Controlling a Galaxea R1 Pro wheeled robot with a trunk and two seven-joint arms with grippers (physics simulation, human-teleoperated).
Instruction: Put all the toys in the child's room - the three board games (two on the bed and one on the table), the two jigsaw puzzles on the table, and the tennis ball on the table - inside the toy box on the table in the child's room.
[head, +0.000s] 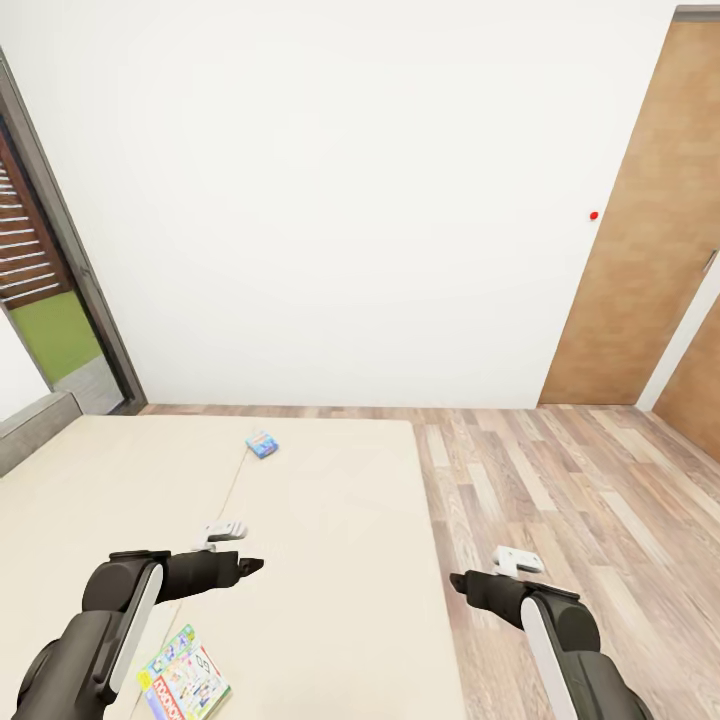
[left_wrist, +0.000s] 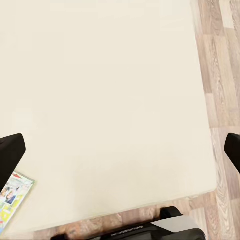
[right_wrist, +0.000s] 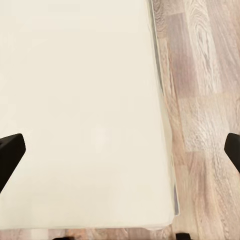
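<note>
The bed (head: 320, 560) fills the lower left of the head view with its plain cream top. A small blue board game (head: 262, 444) lies near the bed's far edge. A green-edged colourful board game (head: 183, 682) lies close to me beside my left arm, and its corner (left_wrist: 12, 197) shows in the left wrist view. My left gripper (head: 250, 566) hovers open over the bed (left_wrist: 100, 100), holding nothing. My right gripper (head: 458, 580) is open above the bed's right edge (right_wrist: 75, 100), also holding nothing. The table, toy box, jigsaw puzzles and tennis ball are out of view.
A brown wood-plank floor (head: 560, 470) runs along the right of the bed. A white wall (head: 350, 200) stands behind it, with a wooden door (head: 650, 250) at the right and a dark-framed opening (head: 50, 300) at the left. My base (left_wrist: 150, 231) is at the bed's near edge.
</note>
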